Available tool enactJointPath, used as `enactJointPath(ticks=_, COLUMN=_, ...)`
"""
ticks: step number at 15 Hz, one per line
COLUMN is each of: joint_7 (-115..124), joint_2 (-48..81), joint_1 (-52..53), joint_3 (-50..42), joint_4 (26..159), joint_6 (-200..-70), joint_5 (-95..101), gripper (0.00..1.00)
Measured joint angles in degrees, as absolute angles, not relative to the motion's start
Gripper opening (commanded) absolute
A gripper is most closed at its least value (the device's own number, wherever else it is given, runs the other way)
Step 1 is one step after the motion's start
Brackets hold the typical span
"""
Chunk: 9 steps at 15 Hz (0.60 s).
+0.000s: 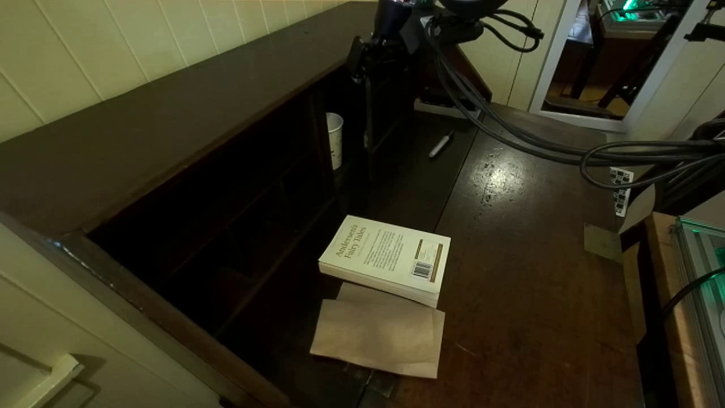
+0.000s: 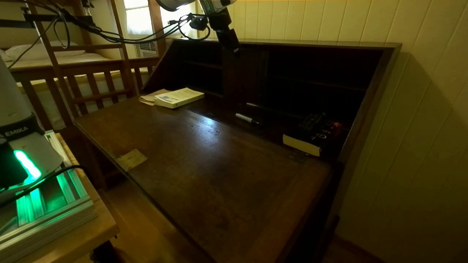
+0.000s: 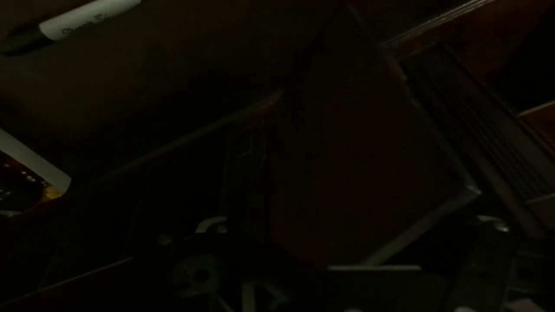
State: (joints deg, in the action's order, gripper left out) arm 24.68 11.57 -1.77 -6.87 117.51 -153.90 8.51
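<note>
Hovering spread wide near the hutch's top edge, the end effector has free room above the marker.

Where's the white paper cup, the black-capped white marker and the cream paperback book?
White paper cup (image 1: 335, 140), in an exterior view: its side.
Black-capped white marker (image 2: 244, 118), in an exterior view: its barrel.
Cream paperback book (image 1: 388, 255), in an exterior view: upper cover.
</note>
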Motion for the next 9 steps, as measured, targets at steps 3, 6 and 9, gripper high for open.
enactJointPath(ticks=3, joint_7=25.7, joint_2=11.0, joint_1=-1.4, joint_3=-8.8, joint_4=117.7, joint_6=-153.0, joint_5=12.5, gripper=1.0)
enactJointPath(ticks=6, joint_7=28.6, joint_2=9.7, joint_1=-1.0, joint_3=-10.4, joint_4=118.5, joint_6=-151.7, joint_5=17.2, gripper=1.0)
enactJointPath(ticks=9, joint_7=31.9, joint_2=7.9, joint_1=-0.9, joint_3=-11.2, joint_4=119.4, joint_6=-149.5, joint_5=21.4, gripper=1.0)
